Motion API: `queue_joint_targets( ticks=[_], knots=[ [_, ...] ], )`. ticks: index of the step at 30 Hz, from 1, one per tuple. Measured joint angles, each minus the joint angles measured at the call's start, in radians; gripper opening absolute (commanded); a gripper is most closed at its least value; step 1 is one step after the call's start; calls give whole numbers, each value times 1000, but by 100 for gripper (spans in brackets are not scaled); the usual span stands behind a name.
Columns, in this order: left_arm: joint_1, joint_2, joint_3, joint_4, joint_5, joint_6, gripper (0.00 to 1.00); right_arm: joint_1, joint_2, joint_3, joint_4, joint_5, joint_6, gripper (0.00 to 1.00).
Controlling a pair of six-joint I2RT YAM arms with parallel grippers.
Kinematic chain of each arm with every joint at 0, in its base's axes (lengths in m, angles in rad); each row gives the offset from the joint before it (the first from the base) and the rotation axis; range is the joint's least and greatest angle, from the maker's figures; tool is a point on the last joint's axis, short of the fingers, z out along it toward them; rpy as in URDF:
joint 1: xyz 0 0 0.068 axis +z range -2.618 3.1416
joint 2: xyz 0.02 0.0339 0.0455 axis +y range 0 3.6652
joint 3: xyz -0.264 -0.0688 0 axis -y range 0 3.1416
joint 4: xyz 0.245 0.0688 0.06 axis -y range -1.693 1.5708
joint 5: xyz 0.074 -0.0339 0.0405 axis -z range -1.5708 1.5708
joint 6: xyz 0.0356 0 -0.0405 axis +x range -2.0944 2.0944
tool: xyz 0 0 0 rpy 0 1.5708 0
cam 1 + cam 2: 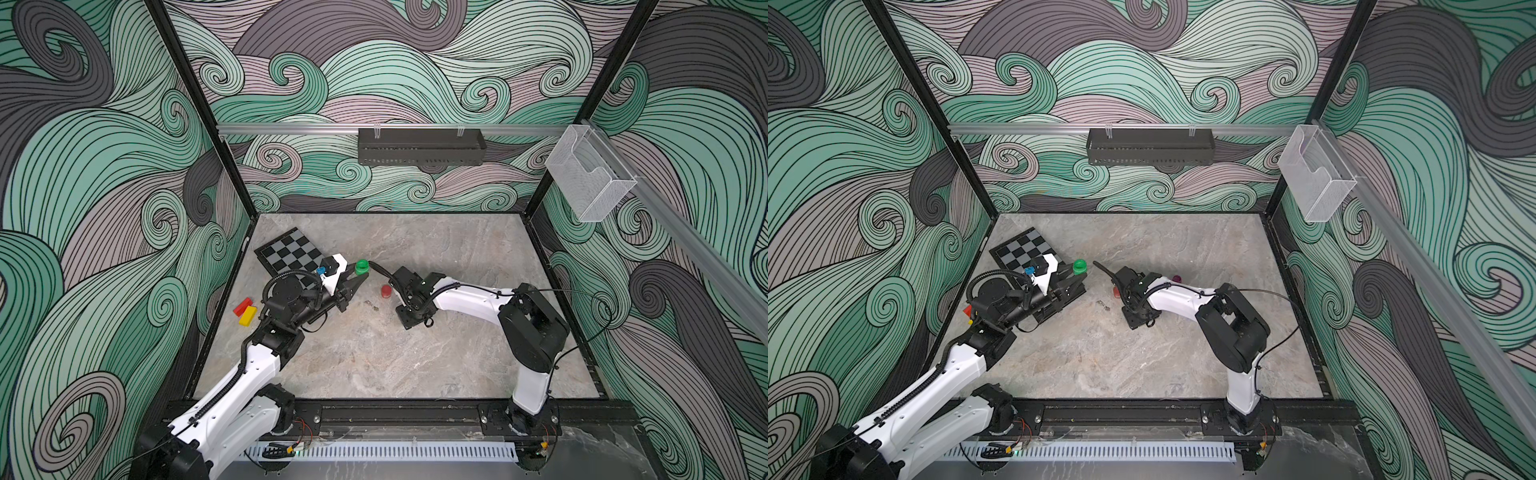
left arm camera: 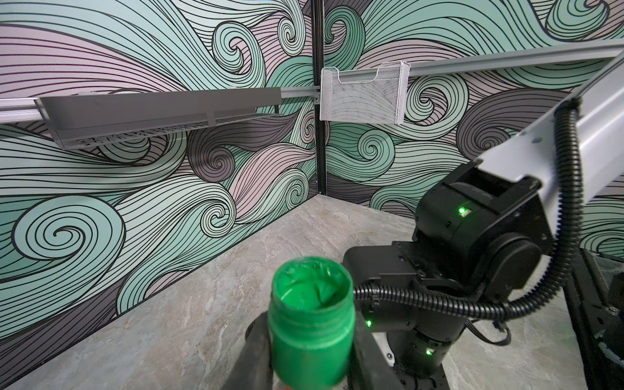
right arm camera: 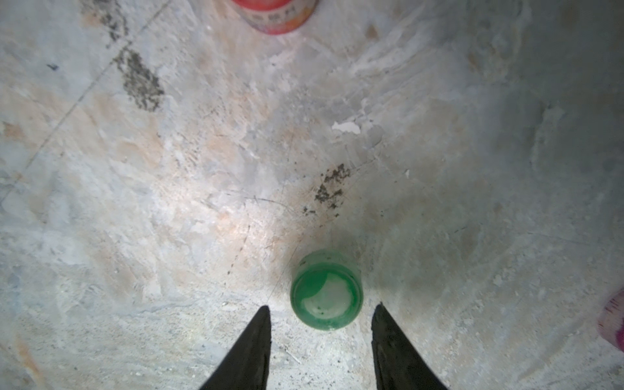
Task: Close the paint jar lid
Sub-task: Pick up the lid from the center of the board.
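Observation:
The green paint jar (image 1: 362, 267) (image 1: 1079, 266) is held off the table by my left gripper (image 2: 309, 337), which is shut on its body. In the left wrist view the jar (image 2: 312, 324) has an uncovered mouth, with green paint showing inside. In the right wrist view the green lid (image 3: 327, 290) lies upside down on the table. My right gripper (image 3: 323, 305) points down over the lid and is open. Its fingertips (image 3: 265, 314) stand on either side of the lid's near edge with a gap on each side. In both top views the right wrist hides the lid.
A red jar (image 1: 386, 291) (image 3: 275, 15) stands just left of the right wrist, and a purple jar (image 1: 1177, 278) sits behind it. A chessboard (image 1: 291, 253) lies at the back left, with a red block (image 1: 243, 306) and a yellow block (image 1: 248, 316) by the left wall. A black shelf (image 1: 422, 146) and a mesh basket (image 1: 588, 174) hang on the walls.

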Motion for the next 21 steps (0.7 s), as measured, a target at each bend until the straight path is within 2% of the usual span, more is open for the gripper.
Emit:
queue_joint_targets(
  ticks=[15, 21],
  knots=[
    [0, 0, 0, 0, 1, 0, 21, -6, 47, 27, -9, 0, 3, 44],
    [0, 0, 0, 0, 2, 0, 21, -11, 58, 29, -10, 0, 4, 40]
  ],
)
